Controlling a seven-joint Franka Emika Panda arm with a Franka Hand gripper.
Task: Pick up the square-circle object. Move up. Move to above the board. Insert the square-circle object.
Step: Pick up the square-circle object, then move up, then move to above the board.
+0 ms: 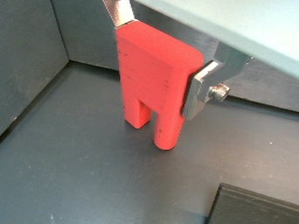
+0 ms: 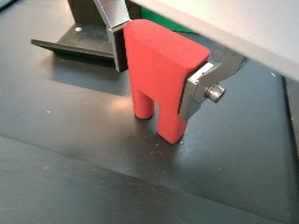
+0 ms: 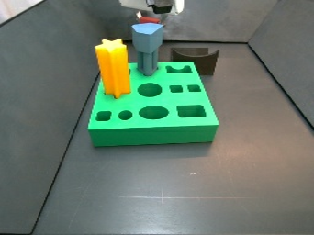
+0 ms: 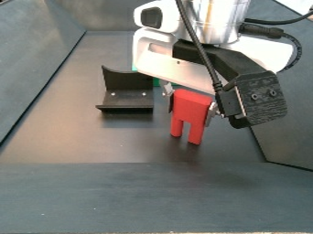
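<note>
The tall red plastic square-sided peg (image 2: 163, 74) is clamped in the gripper (image 2: 163, 66) and still standing on the dark surface (image 2: 82, 175), while carriage to the bright green holed board (image 3: 153, 115) at 12 o'clock and insertion remain undone.

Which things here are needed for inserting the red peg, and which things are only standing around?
Part of the job:
- the square-circle object, a red peg
- the gripper, closed on the red peg, low over the floor
- the board, bright green with holes

Only standing around:
- the yellow star-shaped peg, upright in the board
- the blue-grey peg, upright in the board
- the fixture, on the floor
</note>
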